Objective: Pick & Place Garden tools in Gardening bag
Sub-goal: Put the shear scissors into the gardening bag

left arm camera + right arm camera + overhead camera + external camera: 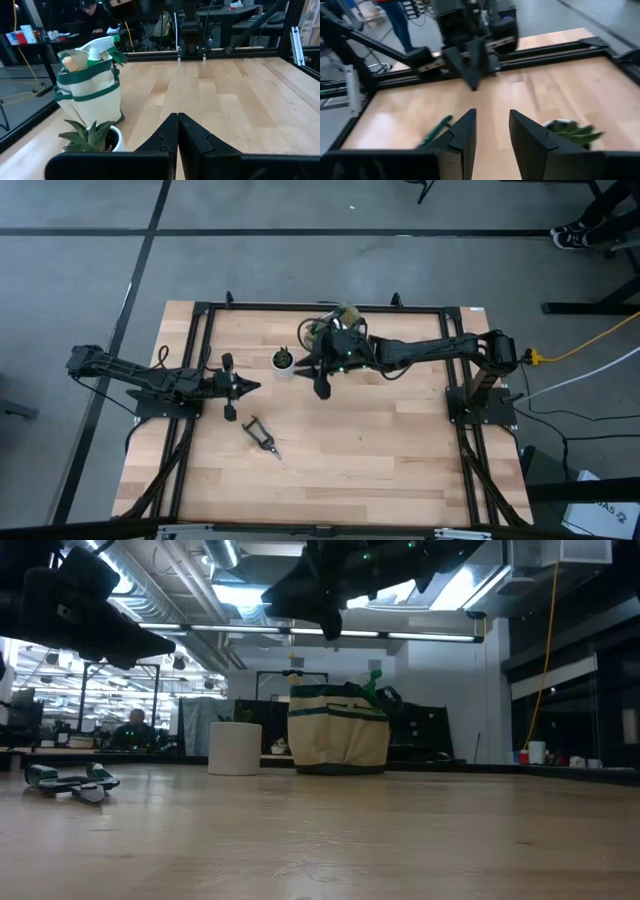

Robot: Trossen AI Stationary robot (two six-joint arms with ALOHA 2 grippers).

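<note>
Wooden table: pruning shears lie loose, left fingers pressed together, right fingers apart, empty

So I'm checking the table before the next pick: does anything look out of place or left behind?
Only the pruning shears stand out: they lie alone on the bare wood, apart from the gardening bag, which already holds the spray bottle. The left claw is shut, the right claw open and empty.

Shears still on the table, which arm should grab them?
Left, probably. The pruning shears lie just in front of the left gripper, whose fingers are shut. The right gripper, fingers open, hangs farther off beside the gardening bag.
</note>
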